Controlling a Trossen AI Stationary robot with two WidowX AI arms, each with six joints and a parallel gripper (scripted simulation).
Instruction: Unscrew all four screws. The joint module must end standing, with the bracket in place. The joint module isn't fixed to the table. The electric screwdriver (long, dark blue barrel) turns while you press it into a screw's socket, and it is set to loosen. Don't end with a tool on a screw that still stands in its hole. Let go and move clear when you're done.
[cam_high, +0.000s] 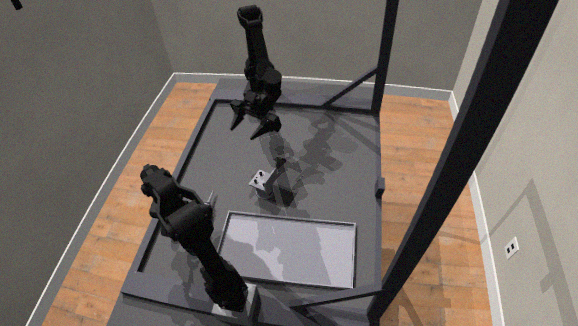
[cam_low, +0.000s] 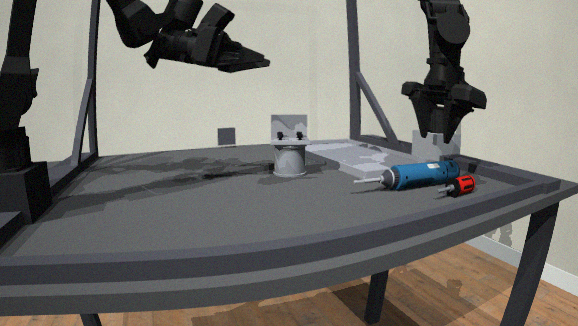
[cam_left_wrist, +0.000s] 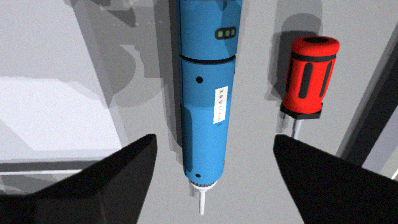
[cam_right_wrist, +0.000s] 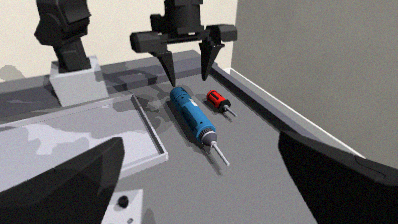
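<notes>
The electric screwdriver (cam_low: 425, 175) (cam_left_wrist: 206, 135) (cam_right_wrist: 189, 114), blue in these views, lies on the table. My left gripper (cam_low: 436, 140) (cam_right_wrist: 189, 83) is open and empty above its barrel, clear of it. The joint module (cam_low: 290, 162) stands upright. The bracket (cam_low: 289, 124) (cam_right_wrist: 134, 200) sits on top, with a flat plate and a raised plate. Two dark screws show on its flat part, one screw (cam_high: 261, 174) (cam_low: 280, 135) and another screw (cam_high: 256, 181) (cam_low: 299, 135). Other screws cannot be made out. My right gripper (cam_high: 242, 133) (cam_right_wrist: 202, 141) is open and empty, high and away from the module.
A red screwdriver (cam_low: 466, 185) (cam_left_wrist: 312, 75) (cam_right_wrist: 217, 99) lies beside the electric one, near the table's raised edge (cam_right_wrist: 250, 97). A shallow light tray (cam_high: 290, 218) (cam_right_wrist: 150, 127) lies on the electric screwdriver's other side, close to the module. Dark frame posts (cam_high: 387, 55) stand at the table's side.
</notes>
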